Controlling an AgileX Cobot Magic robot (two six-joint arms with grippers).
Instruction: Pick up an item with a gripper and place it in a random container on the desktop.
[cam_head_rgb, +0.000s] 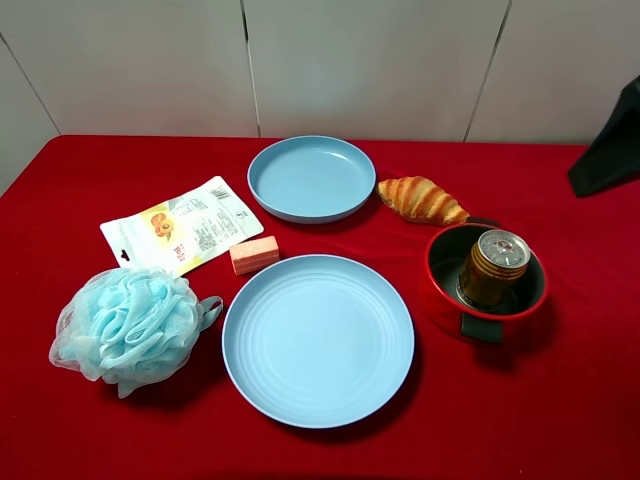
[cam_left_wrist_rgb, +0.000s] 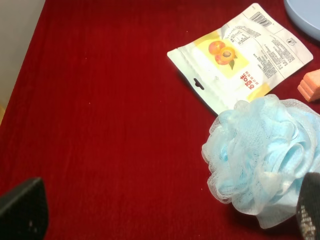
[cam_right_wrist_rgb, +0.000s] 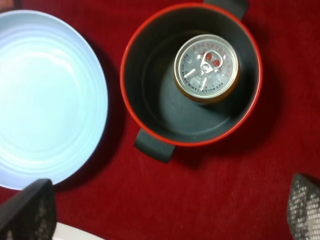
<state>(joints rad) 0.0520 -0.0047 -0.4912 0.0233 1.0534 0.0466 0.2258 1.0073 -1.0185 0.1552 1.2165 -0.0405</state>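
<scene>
The drink can (cam_head_rgb: 493, 268) stands upright inside the round red pot (cam_head_rgb: 436, 283) on the right of the red desktop (cam_head_rgb: 560, 400). The right wrist view shows the can's silver top (cam_right_wrist_rgb: 206, 65) inside the pot's dark grey interior (cam_right_wrist_rgb: 170, 105). My right gripper (cam_right_wrist_rgb: 165, 210) is open and empty, fingers (cam_right_wrist_rgb: 27, 210) wide apart, above the cloth beside the pot, apart from the can. My left gripper (cam_left_wrist_rgb: 165, 215) is open and empty over the cloth, next to a blue bath pouf (cam_left_wrist_rgb: 262, 155). Only a black part of the right arm (cam_head_rgb: 610, 150) shows in the exterior view.
Two light blue plates sit in the middle, one at the front (cam_head_rgb: 318, 340) and one at the back (cam_head_rgb: 311, 178). A croissant (cam_head_rgb: 422, 199) lies behind the pot. A snack packet (cam_head_rgb: 182, 226), an orange block (cam_head_rgb: 254, 254) and the pouf (cam_head_rgb: 128, 326) lie on the left.
</scene>
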